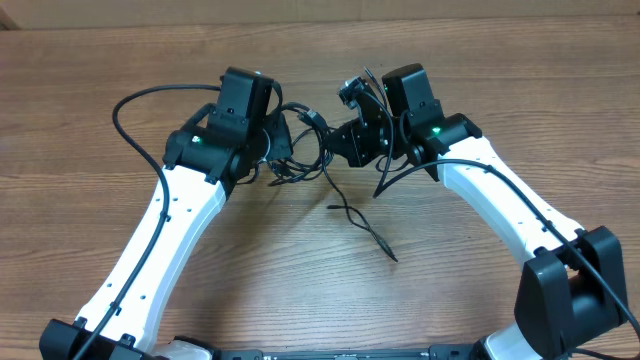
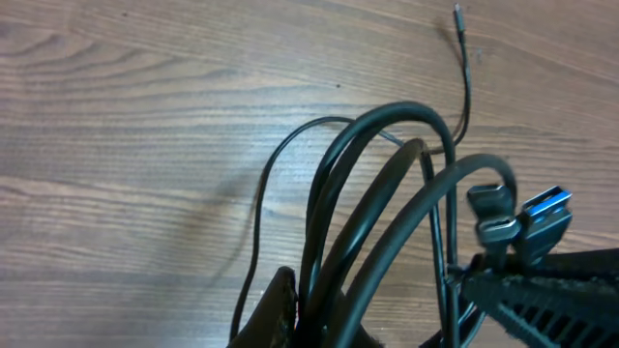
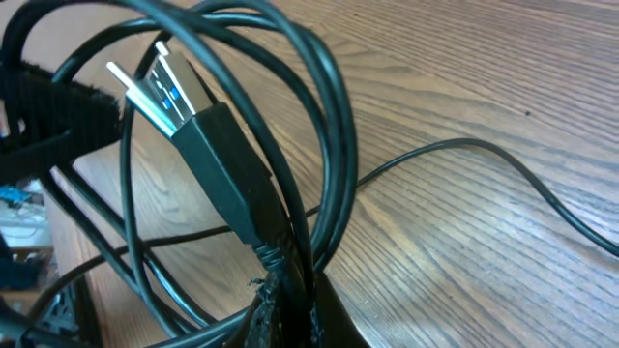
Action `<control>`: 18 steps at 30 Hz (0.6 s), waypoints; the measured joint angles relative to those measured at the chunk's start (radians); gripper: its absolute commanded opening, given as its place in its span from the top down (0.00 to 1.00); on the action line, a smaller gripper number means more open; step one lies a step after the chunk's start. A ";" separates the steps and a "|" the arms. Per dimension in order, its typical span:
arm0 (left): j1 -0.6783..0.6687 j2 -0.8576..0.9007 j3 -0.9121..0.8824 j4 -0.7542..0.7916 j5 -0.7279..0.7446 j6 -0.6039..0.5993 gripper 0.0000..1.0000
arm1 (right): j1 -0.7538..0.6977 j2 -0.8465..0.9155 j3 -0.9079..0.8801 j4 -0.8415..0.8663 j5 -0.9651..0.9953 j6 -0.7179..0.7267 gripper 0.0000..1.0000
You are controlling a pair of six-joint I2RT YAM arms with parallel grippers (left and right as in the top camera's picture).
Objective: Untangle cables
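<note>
The cables (image 1: 300,145) hang as a tangled black bundle between my two grippers at mid-table. My left gripper (image 1: 272,140) holds the bundle's left side and my right gripper (image 1: 352,140) its right. One loose strand (image 1: 360,225) trails toward the front. In the left wrist view my left gripper (image 2: 329,324) is shut on several cable loops (image 2: 387,126), with a blue USB plug (image 2: 544,208) at the right. In the right wrist view my right gripper (image 3: 309,314) is shut on cable strands just below a black USB plug (image 3: 213,159), and loops (image 3: 334,135) arch around it.
The wooden table (image 1: 100,60) stretches all around. Thicker black arm wires curve beside the left arm (image 1: 130,110) and along the right arm (image 1: 520,185). A thin strand with a small plug (image 2: 458,14) lies on the wood, and another strand (image 3: 484,155) crosses it.
</note>
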 measured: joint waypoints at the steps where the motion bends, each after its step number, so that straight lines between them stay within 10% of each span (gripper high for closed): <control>1: 0.000 0.000 0.000 -0.002 0.000 0.000 0.96 | 0.000 0.000 0.000 0.001 0.011 0.010 0.96; 14: 0.000 0.000 0.000 0.000 0.003 -0.003 0.96 | 0.014 0.000 0.000 0.016 0.196 0.240 0.95; 18: 0.002 0.000 0.000 -0.005 -0.009 -0.003 0.96 | 0.013 0.000 0.000 0.009 0.267 0.309 0.62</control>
